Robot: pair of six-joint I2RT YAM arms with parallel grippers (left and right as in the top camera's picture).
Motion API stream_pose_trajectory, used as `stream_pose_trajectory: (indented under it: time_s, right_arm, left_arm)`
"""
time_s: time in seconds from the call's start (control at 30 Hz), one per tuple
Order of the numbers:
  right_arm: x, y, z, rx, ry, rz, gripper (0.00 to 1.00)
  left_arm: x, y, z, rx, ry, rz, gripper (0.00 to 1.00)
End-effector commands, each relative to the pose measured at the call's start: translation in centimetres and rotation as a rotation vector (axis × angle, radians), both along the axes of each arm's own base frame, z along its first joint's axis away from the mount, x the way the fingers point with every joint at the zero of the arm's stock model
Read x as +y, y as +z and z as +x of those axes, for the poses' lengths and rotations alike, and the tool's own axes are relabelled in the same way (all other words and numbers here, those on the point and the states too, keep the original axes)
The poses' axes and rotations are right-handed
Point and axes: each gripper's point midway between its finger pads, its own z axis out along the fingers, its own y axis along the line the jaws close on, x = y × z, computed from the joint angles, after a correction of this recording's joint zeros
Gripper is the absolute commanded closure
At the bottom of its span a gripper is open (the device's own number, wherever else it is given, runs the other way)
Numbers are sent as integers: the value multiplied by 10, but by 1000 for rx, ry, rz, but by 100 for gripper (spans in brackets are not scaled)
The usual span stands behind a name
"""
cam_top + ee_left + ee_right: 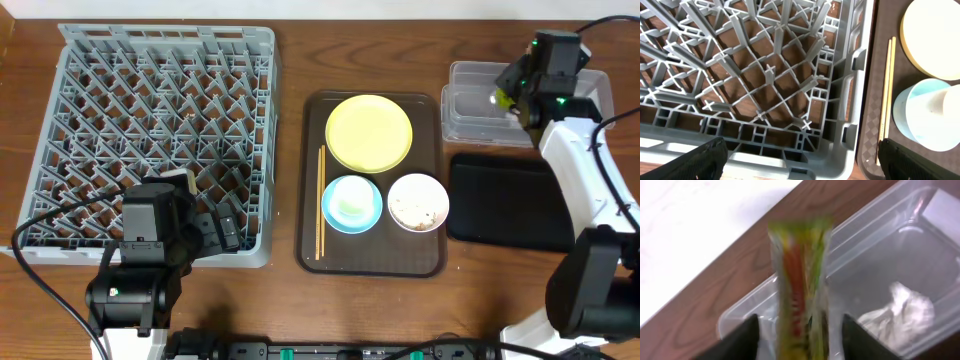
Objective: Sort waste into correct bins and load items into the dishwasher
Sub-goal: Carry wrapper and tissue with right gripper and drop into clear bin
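My right gripper [800, 342] is open above the clear tub [740, 311], at the table's back right [470, 112]. The green-yellow-orange wrapper [799, 280] hangs blurred between the fingers with a gap on each side. The white crumpled scrap [900, 314] lies in the tub. My left gripper [805, 165] is open and empty over the front right corner of the grey dish rack [850, 105]. On the brown tray [430, 262] are the yellow plate [369, 132], the blue bowl [351, 203], the white bowl [417, 201] with crumbs, and the chopsticks [321, 200].
The black tray [500, 200] lies in front of the clear tub, under my right arm. The rack [265, 150] fills the table's left side. A white rounded thing [945, 117] sits in the blue bowl. A cable runs at the front left.
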Motion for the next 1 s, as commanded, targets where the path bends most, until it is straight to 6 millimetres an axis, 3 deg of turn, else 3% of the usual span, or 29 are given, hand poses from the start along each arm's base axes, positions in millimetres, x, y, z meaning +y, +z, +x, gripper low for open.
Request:
stream_pose_trajectory:
  time_s: [0.0,0.2,0.33,0.43,0.5,0.63,0.77,0.97]
  right_arm:
    - [1,5,5,-5,92,-35,41]
    - [16,28,-9,-3,242,-73,40]
    - [38,45,-45,46,355,-37,35]
    - [67,47,-78,115,524,-8,32]
    - [89,39,-110,213,636,7,30]
    - [123,20,-148,361,792,-7,32]
    - [153,1,-178,467,911,-30,34]
    - [179,-39,-213,595,1018,-106,35]
  left_arm:
    - [2,10,3,-23,17,0,2]
    - [2,10,3,-23,17,1,2]
    - [2,10,3,-23,17,1,2]
    - [2,10,3,-23,17,1,2]
    - [2,10,3,-23,17,1,2]
    - [2,10,3,-23,17,1,2]
    - [2,10,3,-23,17,1,2]
    - [2,10,3,-23,17,1,2]
